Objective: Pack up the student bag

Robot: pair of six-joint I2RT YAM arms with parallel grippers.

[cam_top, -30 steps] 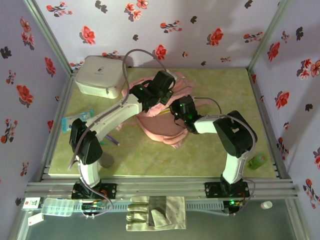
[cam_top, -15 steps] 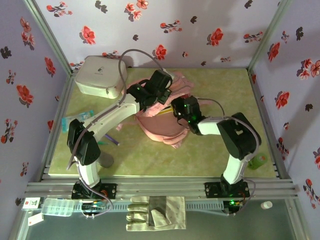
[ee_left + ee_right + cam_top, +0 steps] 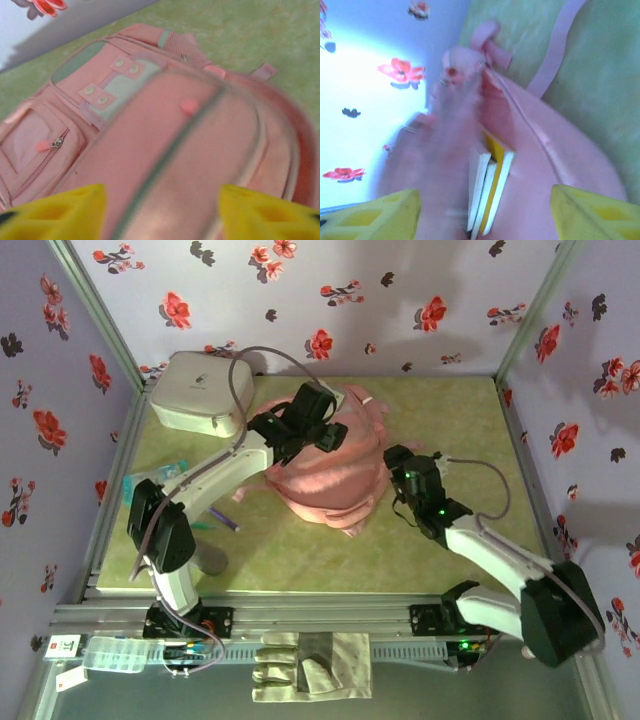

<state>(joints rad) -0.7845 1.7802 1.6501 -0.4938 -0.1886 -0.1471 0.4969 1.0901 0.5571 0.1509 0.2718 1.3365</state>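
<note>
The pink backpack [image 3: 330, 480] is lying flat approx. mid-table [image 3: 440, 410], front pockets facing up. In the right wrist view its main opening is being shown gaping, w/ books [image 3: 490, 192] standing inside. White page edges and a yellow cover are being shown, but the picture is blurred, so the count is probably two or three. In the left wrist view a small zip pull [image 3: 57, 143] is being shown lying on the lower-left front pocket.

The left gripper [image 3: 322, 430] is being held over the far part of the bag, its yellow fingers [image 3: 55, 210] spread wide w/ nothing between them. The right gripper [image 3: 398, 465] is being held just beside the bag's right edge, its fingers [image 3: 592, 215] likewise wide apart, nothing gripped.

A white-grey zip case [image 3: 198, 392] is sitting closed at the far-left corner, apart from the bag; its contents can't be told. A purple pen [image 3: 225, 523] is lying on the table left of the bag.
</note>
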